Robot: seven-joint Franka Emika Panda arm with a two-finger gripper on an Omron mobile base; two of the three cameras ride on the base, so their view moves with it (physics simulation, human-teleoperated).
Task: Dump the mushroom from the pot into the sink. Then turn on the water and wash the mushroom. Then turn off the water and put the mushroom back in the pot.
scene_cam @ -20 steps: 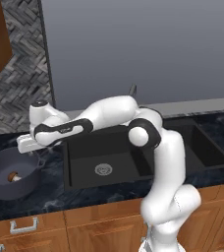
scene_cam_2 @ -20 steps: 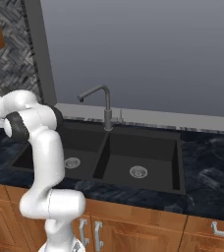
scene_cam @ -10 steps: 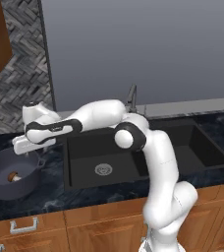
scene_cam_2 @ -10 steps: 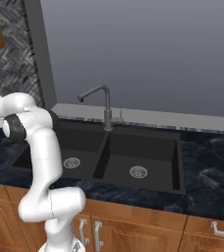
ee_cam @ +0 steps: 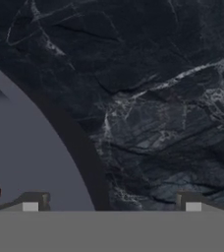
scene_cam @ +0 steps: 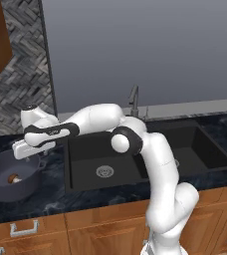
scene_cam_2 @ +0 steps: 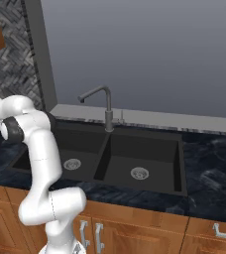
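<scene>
The gripper [ee_cam: 111,203] hangs over the pot [scene_cam: 8,174], jaws spread wide and empty, one fingertip above the pot's inside, the other over the dark marble counter [ee_cam: 158,98]. The mushroom [scene_cam: 13,178] lies inside the pot (on its side), left of the black sink [scene_cam: 100,164].

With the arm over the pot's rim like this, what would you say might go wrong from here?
1. The open fingers straddle the pot rim near the sink side; closing off-centre may clip the wall and shove the pot along the counter.
2. The mushroom lies loose and small inside; a hasty tip could fling it past the sink edge onto the counter.
3. A one-sided rim grip may let the deep pot swing or slip once lifted.
</scene>
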